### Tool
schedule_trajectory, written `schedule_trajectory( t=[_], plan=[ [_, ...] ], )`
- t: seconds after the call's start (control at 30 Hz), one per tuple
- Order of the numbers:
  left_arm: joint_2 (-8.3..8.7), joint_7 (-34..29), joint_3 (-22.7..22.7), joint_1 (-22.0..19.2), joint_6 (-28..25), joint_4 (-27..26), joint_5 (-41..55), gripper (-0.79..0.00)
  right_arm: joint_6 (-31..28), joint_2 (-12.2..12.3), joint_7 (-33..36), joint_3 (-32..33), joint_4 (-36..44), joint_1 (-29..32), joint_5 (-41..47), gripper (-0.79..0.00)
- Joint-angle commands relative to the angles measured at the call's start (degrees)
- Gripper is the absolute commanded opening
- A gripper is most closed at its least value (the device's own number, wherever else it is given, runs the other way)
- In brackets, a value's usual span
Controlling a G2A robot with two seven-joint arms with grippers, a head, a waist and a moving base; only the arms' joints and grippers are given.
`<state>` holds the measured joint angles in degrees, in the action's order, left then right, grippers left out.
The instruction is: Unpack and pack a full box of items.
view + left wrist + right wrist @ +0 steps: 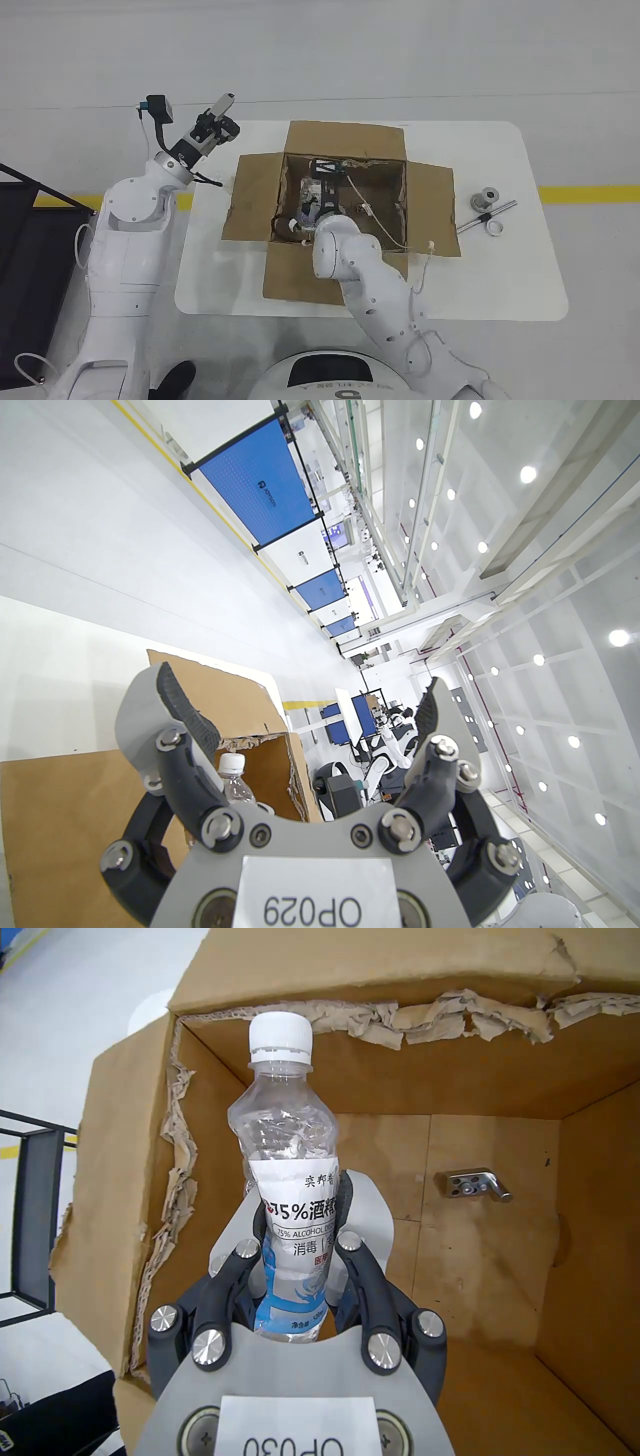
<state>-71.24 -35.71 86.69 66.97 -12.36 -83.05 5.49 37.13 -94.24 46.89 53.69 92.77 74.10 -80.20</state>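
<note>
An open cardboard box point(252, 195) is sitting in the middle of the white tabletop point(500, 280), all four flaps folded outward. Its corrugated rim is showing ragged, torn edges. The right end effector point(302, 1205) is reaching into the box and clenching a clear plastic bottle point(290, 1168) around its labelled middle. The bottle is sitting in the left part of the box, close to the left wall. It is carrying a white ribbed cap and a white and blue label, and its thin wall is looking dented above the label. A small flat metal bracket point(472, 1184) with holes is lying on the brown box floor, well apart from the bottle. From above, a thin white cable point(385, 225) on the right arm is hanging over the box.

The left end effector point(300, 700) is hanging released above the far left corner of the tabletop, its dark textured pads point(192, 712) spread wide and holding nothing.

On the right side of the tabletop, a metal spool point(484, 198), a thin rod point(490, 215) and a ring point(495, 228) are lying close together, apart from the box. The tabletop is standing on a pale floor crossed by a yellow line point(590, 193). Blue partition panels point(260, 495) are lining the hall under round ceiling lights.
</note>
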Motion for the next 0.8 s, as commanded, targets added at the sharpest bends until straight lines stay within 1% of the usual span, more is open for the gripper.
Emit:
schedule_trajectory(
  t=[0.0, 0.13, 0.23, 0.5, 0.57, 0.63, 0.67, 0.73, 0.77],
  plan=[
    [0.0, 0.0, 0.0, 0.0, 0.0, 0.0, 0.0, 0.0, 0.8, -0.4, 0.0, -0.3, -3.0, -1.5, 0.6, -0.785],
    [0.0, 0.0, 0.0, 0.0, 0.0, 0.0, 0.0, 0.0, 2.0, -1.3, -0.3, -1.5, -9.1, -4.5, 1.5, -0.785],
    [0.0, 0.0, 0.0, 0.0, 0.0, 0.0, 0.0, 0.0, 2.4, -1.9, -0.6, -2.2, -12.2, -5.9, 2.7, -0.785],
    [0.0, 0.0, 0.0, 0.0, 0.0, 0.0, 0.0, 0.0, 3.4, -3.0, 0.1, -2.9, -17.6, -8.5, 4.6, -0.785],
    [0.0, 0.0, 0.0, 0.0, 0.0, 0.0, 0.0, 0.0, 3.5, -3.2, 0.5, -3.0, -18.8, -9.1, 4.8, -0.548],
    [0.0, 0.0, 0.0, 0.0, 0.0, 0.0, 0.0, 0.0, 3.6, -3.4, 0.6, -3.3, -19.7, -9.5, 4.7, -0.465],
    [0.0, 0.0, 0.0, 0.0, 0.0, 0.0, 0.0, 0.0, 3.6, -3.5, 0.6, -3.4, -19.9, -9.6, 4.7, -0.406],
    [0.0, 0.0, 0.0, 0.0, 0.0, 0.0, 0.0, 0.0, 3.8, -3.6, 0.2, -3.5, -19.6, -9.5, 4.4, -0.249],
    [0.0, 0.0, 0.0, 0.0, 0.0, 0.0, 0.0, 0.0, 4.0, -3.6, 0.0, -3.4, -19.1, -9.2, 4.2, -0.215]
  ],
)
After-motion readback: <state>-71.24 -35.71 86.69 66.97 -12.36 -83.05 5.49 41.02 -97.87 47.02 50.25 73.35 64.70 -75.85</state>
